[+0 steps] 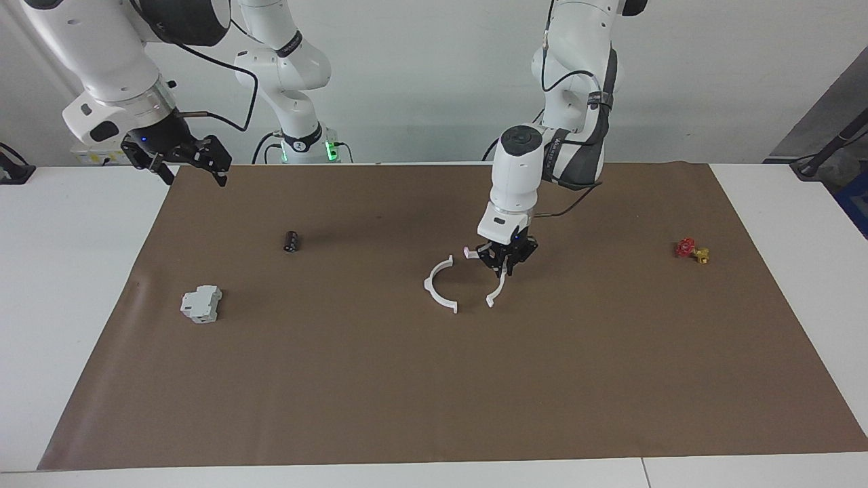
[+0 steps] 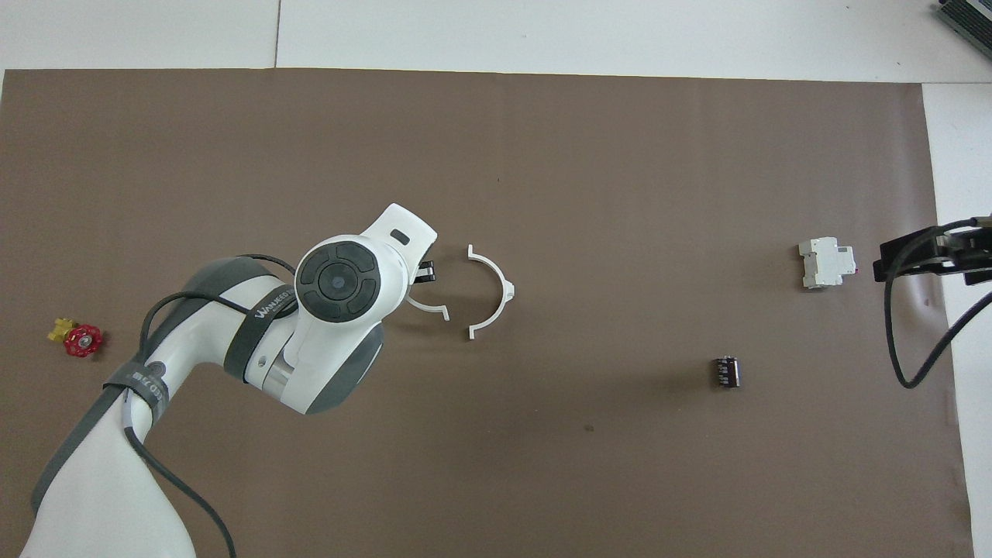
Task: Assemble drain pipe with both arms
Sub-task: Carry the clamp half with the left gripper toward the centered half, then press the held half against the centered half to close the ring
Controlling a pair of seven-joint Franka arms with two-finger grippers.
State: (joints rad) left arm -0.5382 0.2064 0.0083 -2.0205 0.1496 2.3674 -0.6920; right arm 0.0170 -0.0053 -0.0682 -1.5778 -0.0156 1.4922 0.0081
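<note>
Left claw (image 1: 507, 266) is a little above the worktop (image 1: 380, 379) near its middle, its fingers closed on the middle of one white half-ring arc (image 1: 498, 290) of the drain pipe; in the overhead view the arm's wrist hides most of that grip, and only one end of the held arc (image 2: 431, 309) shows. Just beside it, toward the right arm's end, the second half-ring arc (image 1: 439, 285) lies flat on the brown mat, its open side facing the held arc, the ends apart. Right claw (image 1: 182, 157) waits in the air over the mat's edge at its own end, fingers spread and holding nothing. A grey-white boxy block (image 1: 201, 303), a small dark cylinder (image 1: 291, 241) and a red-and-yellow valve (image 1: 692, 250) lie well apart on the mat.
</note>
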